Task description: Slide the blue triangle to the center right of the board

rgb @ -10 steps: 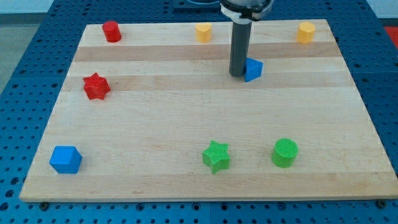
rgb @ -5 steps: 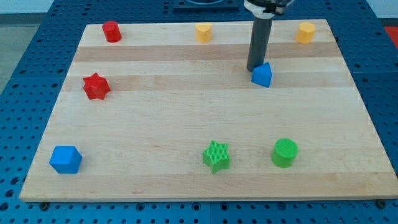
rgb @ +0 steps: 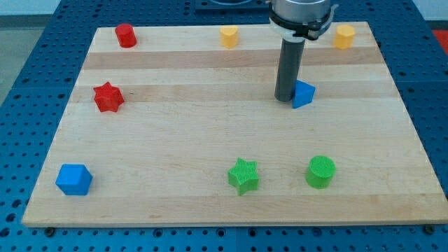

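The blue triangle (rgb: 303,94) lies on the wooden board (rgb: 210,133), right of the board's middle and in its upper half. My tip (rgb: 284,99) stands on the board right against the triangle's left side, touching it. The dark rod rises from there toward the view's top.
A red cylinder (rgb: 125,35), a yellow block (rgb: 229,36) and another yellow block (rgb: 344,36) stand along the top edge. A red star (rgb: 108,96) is at the left. A blue cube (rgb: 74,179), green star (rgb: 243,175) and green cylinder (rgb: 321,171) stand along the bottom.
The blue triangle has slid right and a little toward the view's bottom. My tip moved with it, from its left side to its upper-left side and back to its left side.
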You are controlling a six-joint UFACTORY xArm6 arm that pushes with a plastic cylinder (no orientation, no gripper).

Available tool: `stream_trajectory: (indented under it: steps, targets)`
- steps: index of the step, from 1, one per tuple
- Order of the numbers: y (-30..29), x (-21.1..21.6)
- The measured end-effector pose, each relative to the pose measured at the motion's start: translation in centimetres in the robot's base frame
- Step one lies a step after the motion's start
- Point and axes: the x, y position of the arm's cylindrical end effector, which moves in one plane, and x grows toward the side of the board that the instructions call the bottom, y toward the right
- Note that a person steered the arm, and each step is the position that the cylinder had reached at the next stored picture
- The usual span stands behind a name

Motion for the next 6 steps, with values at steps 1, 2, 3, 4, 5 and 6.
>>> stream_trajectory:
  steps: [1, 2, 3, 4, 5, 6]
  targets:
    - [0.8, 0.1]
    - [2.6, 0.1]
    - [3.7, 0.1]
    - [4.8, 0.1]
    - [6.3, 0.1]
    - [6.6, 0.1]
